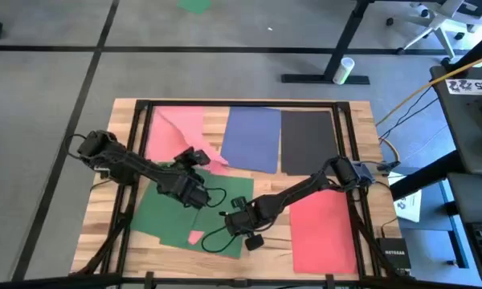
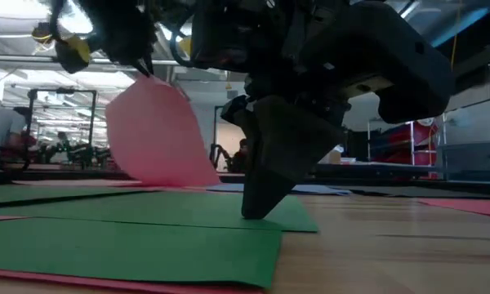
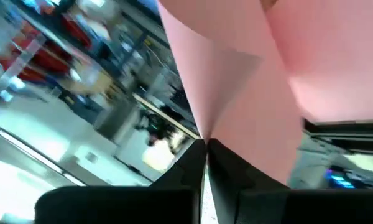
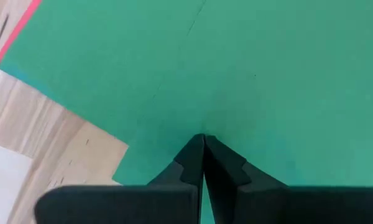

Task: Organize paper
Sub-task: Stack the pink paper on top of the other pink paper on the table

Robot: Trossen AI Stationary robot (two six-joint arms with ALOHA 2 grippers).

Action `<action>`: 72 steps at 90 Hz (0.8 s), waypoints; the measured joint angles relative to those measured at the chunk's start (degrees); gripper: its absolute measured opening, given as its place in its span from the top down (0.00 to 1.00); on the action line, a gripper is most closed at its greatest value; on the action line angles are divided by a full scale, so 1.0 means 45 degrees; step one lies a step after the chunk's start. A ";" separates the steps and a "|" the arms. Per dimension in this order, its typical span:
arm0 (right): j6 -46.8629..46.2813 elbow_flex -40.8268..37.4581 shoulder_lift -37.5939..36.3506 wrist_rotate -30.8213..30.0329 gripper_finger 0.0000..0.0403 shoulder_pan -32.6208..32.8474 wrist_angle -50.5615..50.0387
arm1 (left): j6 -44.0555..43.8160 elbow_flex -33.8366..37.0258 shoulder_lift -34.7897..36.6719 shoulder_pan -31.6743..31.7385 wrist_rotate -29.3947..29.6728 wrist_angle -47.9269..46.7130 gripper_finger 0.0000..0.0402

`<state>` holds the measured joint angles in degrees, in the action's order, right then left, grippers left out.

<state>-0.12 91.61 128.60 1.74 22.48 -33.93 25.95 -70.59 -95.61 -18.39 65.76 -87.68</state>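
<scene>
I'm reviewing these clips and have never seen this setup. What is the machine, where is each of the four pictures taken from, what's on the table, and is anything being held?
It is a robot with two dark arms working at a wooden table. One picture looks straight down from above, one looks level across the tabletop, and two come from cameras on the arms' wrists.

Coloured paper sheets lie on the table: a pink sheet, a blue sheet, a black sheet, a red sheet and green sheets.

The left gripper is shut on the pink sheet, whose lifted edge curls up off the table. The right gripper is shut with its tips down on a green sheet; whether it pinches it cannot be told.
</scene>
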 joint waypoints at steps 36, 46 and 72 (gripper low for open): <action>-0.0005 0.0000 0.0000 0.0068 1.00 0.0000 0.0000 | -0.1813 0.1484 0.0005 0.1348 -0.1969 -0.0515 1.00; -0.0005 0.0000 0.0000 0.0073 1.00 0.0000 0.0005 | -0.1563 0.2566 0.0005 0.1625 -0.1993 -0.0452 1.00; -0.0005 0.0000 0.0000 0.0085 1.00 0.0002 0.0010 | 0.0590 0.4829 0.0117 0.1940 -0.2003 0.0456 1.00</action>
<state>-0.14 91.61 128.60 2.12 22.49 -33.89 28.61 -48.86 -95.08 -9.66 56.75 -85.63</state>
